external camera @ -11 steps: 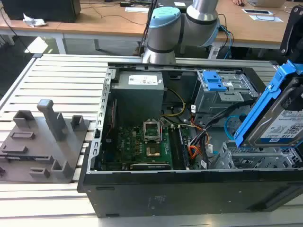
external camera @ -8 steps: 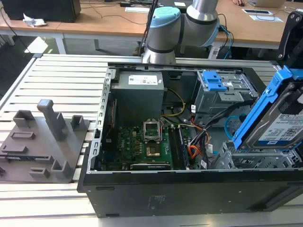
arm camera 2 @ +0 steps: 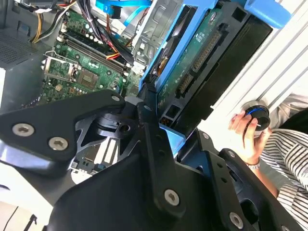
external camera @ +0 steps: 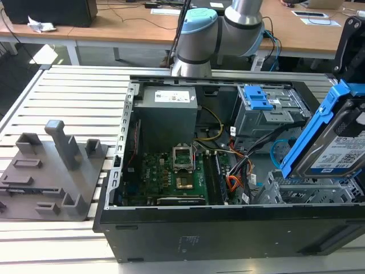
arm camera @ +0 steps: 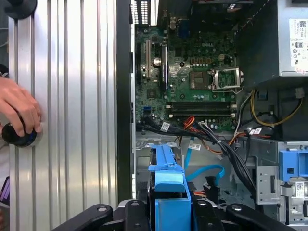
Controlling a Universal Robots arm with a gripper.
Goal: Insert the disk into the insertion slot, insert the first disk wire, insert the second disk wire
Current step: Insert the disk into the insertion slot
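Jaws clamped on its blue carrier, the disk (external camera: pixel 336 142) hangs tilted at the exterior view's right, just above the insertion slot (external camera: pixel 308 191), apparently angled for entry, not yet seated.

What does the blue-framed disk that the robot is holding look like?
The disk is a flat grey metal drive with a white printed label, framed by a bright blue plastic carrier. In the second wrist view its underside shows a green circuit board. The gripper clamps it by the carrier's sides. It hangs tilted over the open computer case, at the exterior view's right, just above the grey perforated insertion slot, not yet inside.
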